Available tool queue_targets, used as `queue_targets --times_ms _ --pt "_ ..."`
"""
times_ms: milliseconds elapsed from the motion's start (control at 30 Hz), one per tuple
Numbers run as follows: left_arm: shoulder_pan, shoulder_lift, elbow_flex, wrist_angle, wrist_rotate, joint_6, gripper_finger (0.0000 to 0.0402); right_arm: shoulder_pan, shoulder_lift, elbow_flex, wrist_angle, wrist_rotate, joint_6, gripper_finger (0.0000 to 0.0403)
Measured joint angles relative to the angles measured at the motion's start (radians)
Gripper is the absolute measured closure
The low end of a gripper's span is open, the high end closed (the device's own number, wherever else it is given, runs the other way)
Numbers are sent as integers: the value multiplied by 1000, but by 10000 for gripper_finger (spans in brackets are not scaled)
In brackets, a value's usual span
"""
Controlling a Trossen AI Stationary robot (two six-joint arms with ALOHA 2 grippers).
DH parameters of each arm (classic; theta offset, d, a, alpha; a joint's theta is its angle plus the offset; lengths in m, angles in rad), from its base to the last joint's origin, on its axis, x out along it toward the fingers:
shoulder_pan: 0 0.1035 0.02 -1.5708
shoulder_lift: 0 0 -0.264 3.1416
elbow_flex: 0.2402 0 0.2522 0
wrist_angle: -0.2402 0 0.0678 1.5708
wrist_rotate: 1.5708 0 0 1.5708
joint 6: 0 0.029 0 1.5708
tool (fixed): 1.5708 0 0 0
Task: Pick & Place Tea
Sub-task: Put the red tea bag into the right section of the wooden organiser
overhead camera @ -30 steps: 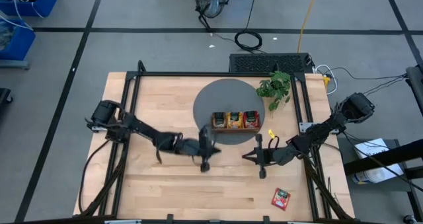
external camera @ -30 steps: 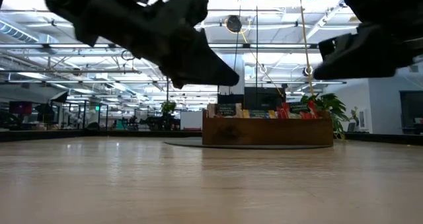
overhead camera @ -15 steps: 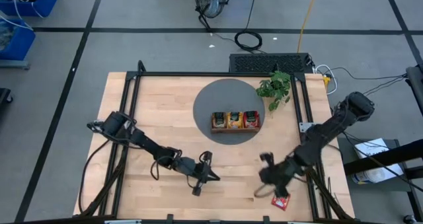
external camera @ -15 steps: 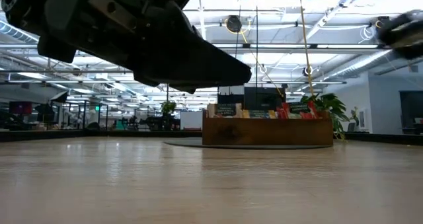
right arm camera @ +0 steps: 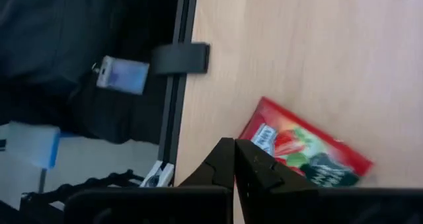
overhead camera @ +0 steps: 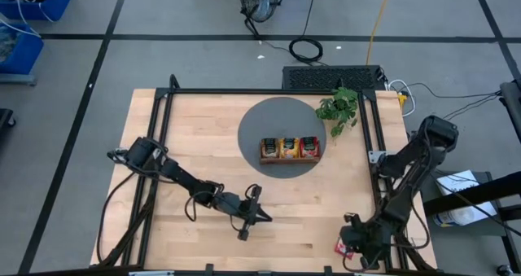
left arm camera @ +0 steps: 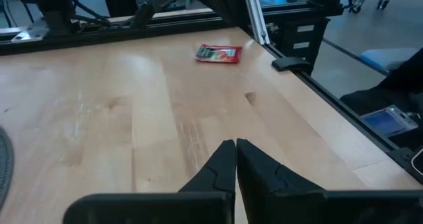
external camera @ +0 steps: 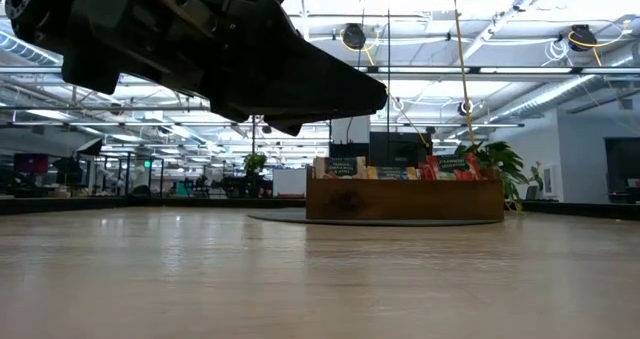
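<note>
Red tea sachet lying loose at the desk's near-right corner

The flat red square tea sachet (left arm camera: 219,53) lies on the pale wooden desk (overhead camera: 203,138) at about five o'clock, the right end effector (overhead camera: 352,245) directly above it, fingers closed and empty. The left end effector (overhead camera: 259,216), also closed on nothing, hangs near six o'clock. More sachets fill the brown wooden three-compartment tray (overhead camera: 291,149) toward twelve.

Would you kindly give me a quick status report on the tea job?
Right gripper shut, empty, above red tea sachet near table's front right corner. Left gripper shut, empty, mid-table. Nothing blocking.
</note>
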Motion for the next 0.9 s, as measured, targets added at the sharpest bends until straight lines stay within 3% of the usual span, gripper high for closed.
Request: queue_targets --times_ms 133,467,633,800,900 --pt "9 0 0 0 -6 0 380 9 50 -59 91 -29 22 403" --pt "36 0 0 -4 -10 -37 380 -63 80 -153 98 -90 -23 403" --pt "34 0 0 -4 -9 -40 380 -114 80 -164 100 -45 -158 403" --pt "29 0 0 -4 108 -7 380 -193 82 -166 111 49 -308 403" --pt "28 0 0 -4 117 -7 380 -249 82 -166 110 82 -394 403"
